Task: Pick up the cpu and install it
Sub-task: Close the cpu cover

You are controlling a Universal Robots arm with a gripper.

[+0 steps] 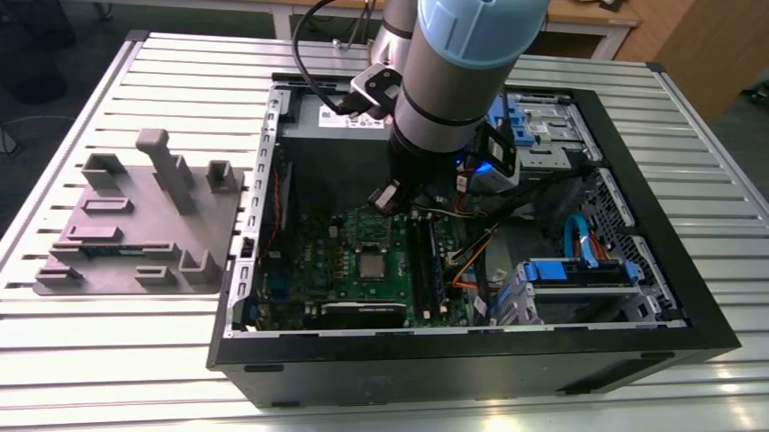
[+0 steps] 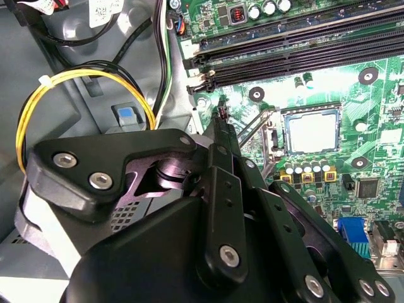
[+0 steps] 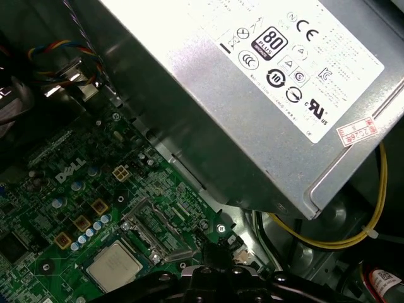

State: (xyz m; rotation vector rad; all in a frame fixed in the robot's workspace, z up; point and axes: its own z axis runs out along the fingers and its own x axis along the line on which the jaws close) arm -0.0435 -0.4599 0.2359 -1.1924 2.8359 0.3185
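The cpu [image 1: 374, 264] lies flat in its socket on the green motherboard [image 1: 315, 261] inside the open computer case [image 1: 469, 360]. In both wrist views its dull silver top [image 2: 312, 130] [image 3: 113, 266] is bare, with the metal socket frame [image 2: 260, 129] [image 3: 153, 232] flipped open beside it. My gripper [image 1: 387, 199] hangs above the board, toward the power supply side of the socket. Its black fingers meet at a narrow tip [image 2: 218, 120] [image 3: 214, 251], shut with nothing between them and apart from the cpu.
The big grey power supply [image 3: 252, 82] [image 1: 330, 115] sits close beside the gripper. Memory slots [image 2: 303, 44] run past the socket. A yellow cable loop [image 2: 82, 79] and other wires lie near the wrist. A grey fixture tray [image 1: 139, 225] stands on the slatted table at the exterior view's left.
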